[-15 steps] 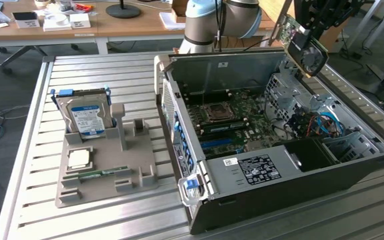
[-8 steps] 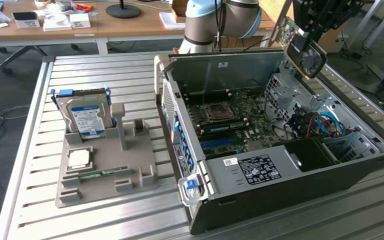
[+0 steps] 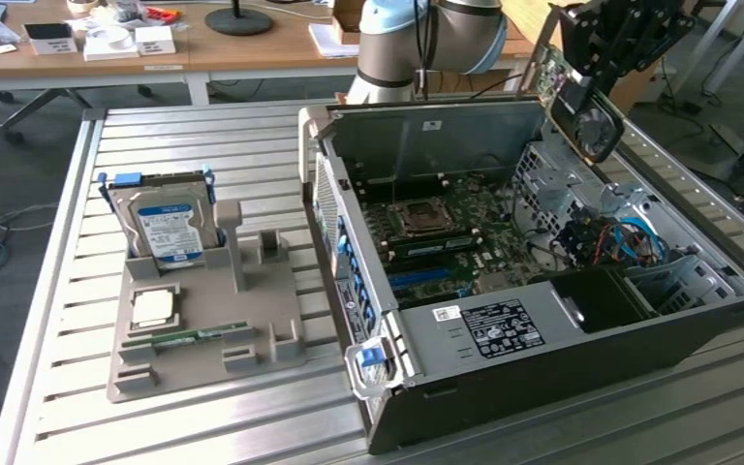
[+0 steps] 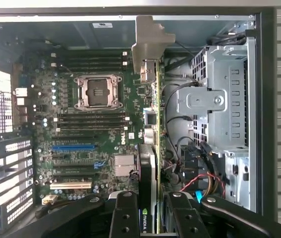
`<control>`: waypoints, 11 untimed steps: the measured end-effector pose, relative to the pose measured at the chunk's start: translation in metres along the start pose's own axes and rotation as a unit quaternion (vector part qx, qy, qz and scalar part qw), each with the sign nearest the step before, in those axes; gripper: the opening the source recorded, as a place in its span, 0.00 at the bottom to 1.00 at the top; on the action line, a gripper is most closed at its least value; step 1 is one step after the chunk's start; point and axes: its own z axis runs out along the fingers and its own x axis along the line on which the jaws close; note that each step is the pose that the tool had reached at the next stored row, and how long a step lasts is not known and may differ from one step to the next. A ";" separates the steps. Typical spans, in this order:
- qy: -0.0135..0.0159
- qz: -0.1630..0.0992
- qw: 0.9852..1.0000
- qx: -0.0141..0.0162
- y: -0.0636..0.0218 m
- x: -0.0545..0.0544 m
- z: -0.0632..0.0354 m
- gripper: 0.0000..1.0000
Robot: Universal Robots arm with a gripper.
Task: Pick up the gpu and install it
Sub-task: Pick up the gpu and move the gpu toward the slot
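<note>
One arm: the robot arm (image 3: 405, 44) stands at the far side of the metal table (image 3: 191, 145), behind the computer case (image 3: 541, 368).
Claw: the black claw (image 3: 604, 44) hangs high over the far corner of the case, on the exterior view's right. It is closed on the gpu and holds it up in the air.
Fingers: in the wrist view the two black fingers (image 4: 125, 215) squeeze the card, one on each flat side.
Gpu: the gpu (image 3: 589, 121) is tilted, and its round fan faces the exterior camera. It is above the rim of the case and is not in a slot. In the wrist view the gpu (image 4: 147, 168) shows its thin edge, with a green board edge and a silver end plate (image 4: 148, 39) at the far end.
Under the card: the green main board (image 4: 96, 124) lies on the floor of the open case. The card hangs between the square chip socket (image 4: 98, 91) and the silver drive cage (image 4: 220, 104).
Slots: one blue slot (image 4: 73, 147) and some black slots sit on the board.
Grey holder: a grey holder (image 3: 204, 339) lies on the table, on the exterior view's left, well apart from the claw.
In the holder: a silver hard drive (image 3: 166, 228) stands upright. A square chip (image 3: 152, 308) and a slim green memory stick (image 3: 198, 336) lie flat.
</note>
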 end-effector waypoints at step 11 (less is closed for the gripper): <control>0.000 0.000 1.000 0.000 0.0005 -0.011 0.0024 0.27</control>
